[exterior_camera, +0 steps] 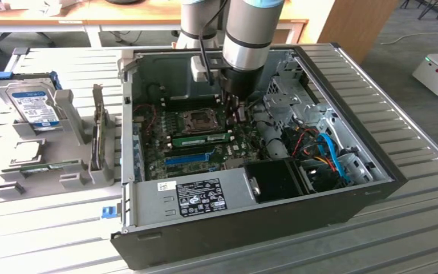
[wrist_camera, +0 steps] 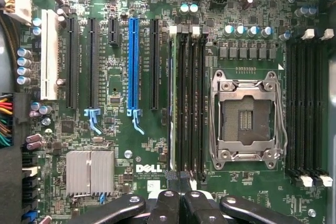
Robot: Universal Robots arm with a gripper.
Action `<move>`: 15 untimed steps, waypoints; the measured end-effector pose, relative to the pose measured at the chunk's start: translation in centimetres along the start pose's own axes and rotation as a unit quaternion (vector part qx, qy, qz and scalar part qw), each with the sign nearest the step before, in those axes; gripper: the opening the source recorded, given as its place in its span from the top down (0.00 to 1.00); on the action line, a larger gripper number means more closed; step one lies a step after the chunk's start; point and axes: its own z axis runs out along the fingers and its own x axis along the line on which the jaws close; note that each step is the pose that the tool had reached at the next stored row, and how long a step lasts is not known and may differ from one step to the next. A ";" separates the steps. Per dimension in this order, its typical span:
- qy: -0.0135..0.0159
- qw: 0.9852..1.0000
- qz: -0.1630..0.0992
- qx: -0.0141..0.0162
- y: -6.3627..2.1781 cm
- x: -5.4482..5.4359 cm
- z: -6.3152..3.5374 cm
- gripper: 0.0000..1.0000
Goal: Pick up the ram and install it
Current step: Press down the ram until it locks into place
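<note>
RAM is what we look for first: a green stick [exterior_camera: 206, 138] lies seated in a memory slot on the motherboard [exterior_camera: 196, 149], just beside the empty CPU socket [exterior_camera: 201, 120], on the side toward the blue expansion slot. In the wrist view we see the same stick edge-on [wrist_camera: 172, 103] in the slot next to the black memory slots [wrist_camera: 191, 103], between the blue expansion slot [wrist_camera: 133, 66] and the processor socket. Our gripper [wrist_camera: 181, 203] hangs above the board inside the open case, its fingers [wrist_camera: 167, 208] pressed together with nothing between them, their tips near one end of that slot bank. On the worktop's far corner at the exterior view's left, a hard drive [exterior_camera: 35, 105] stands in a grey holder [exterior_camera: 67, 131].
</note>
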 end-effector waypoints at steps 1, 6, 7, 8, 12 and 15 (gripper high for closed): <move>0.000 1.000 0.000 0.000 0.00 0.0 0.09 0.89; 0.000 1.000 0.000 0.000 -0.01 0.0 0.53 0.89; 0.000 1.000 0.000 0.000 -0.01 0.0 0.61 0.89; 0.000 1.000 0.000 0.000 -0.01 0.0 0.69 0.89; 0.000 1.000 0.000 0.000 -0.01 0.0 0.86 0.89; 0.000 1.000 0.000 0.000 -0.01 0.0 0.86 0.89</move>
